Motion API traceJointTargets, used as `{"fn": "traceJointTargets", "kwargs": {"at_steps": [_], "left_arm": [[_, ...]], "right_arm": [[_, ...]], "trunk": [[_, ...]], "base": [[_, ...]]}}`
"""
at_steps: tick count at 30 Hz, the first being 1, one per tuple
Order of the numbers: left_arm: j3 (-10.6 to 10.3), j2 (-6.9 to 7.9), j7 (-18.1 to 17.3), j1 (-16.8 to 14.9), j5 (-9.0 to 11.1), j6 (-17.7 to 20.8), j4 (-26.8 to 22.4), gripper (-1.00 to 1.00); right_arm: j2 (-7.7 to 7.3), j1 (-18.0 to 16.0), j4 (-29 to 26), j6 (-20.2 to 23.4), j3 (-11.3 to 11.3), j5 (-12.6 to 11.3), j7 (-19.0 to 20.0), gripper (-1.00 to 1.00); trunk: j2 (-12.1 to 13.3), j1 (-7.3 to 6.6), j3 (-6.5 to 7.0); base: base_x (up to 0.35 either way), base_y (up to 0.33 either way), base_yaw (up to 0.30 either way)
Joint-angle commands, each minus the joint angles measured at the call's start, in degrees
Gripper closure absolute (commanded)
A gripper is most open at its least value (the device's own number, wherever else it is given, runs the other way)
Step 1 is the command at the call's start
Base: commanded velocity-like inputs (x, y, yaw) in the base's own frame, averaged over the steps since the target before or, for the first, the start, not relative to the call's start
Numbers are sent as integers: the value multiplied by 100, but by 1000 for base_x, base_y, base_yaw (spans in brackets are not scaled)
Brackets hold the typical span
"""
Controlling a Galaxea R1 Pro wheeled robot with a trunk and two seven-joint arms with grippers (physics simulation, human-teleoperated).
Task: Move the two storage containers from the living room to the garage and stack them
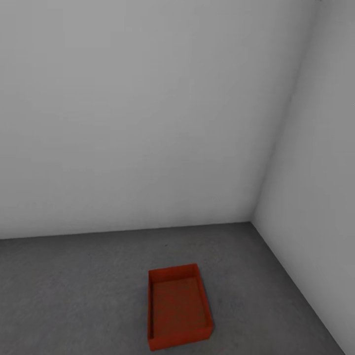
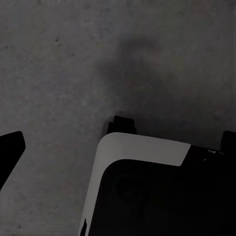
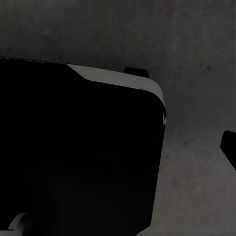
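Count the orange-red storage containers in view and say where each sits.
1. A single storage container sits open side up on the grey concrete floor, near the corner of two pale walls. A second one may be outside the frame.

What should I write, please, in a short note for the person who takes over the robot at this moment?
Grippers: one dark left fingertip and one right fingertip show over the floor; open or shut cannot be told, and nothing is seen held.
Things: one orange-red storage container sits upright and empty on the dark grey concrete floor, near the corner of the pale grey walls.
Done: the first container appears placed in the garage.
Left: bring the second container and stack it on top of this one.
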Motion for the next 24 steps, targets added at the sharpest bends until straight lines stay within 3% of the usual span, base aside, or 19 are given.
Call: {"fn": "traceJointTargets", "kwargs": {"at_steps": [1,11,24], "left_arm": [[-39,2,-21,-3,58,3,1,-100],[-38,2,-21,-3,58,3,1,-100],[-36,2,-21,-3,60,3,1,-100]], "right_arm": [[4,-7,19,-36,49,-59,-9,-100],[11,-7,14,32,33,-103,-51,-100],[-63,-7,11,42,39,-88,-41,-100]], "trunk": [[-4,0,4],[-4,0,89],[-4,0,104]], "base": [[0,0,0],[0,0,0],[0,0,0]]}}
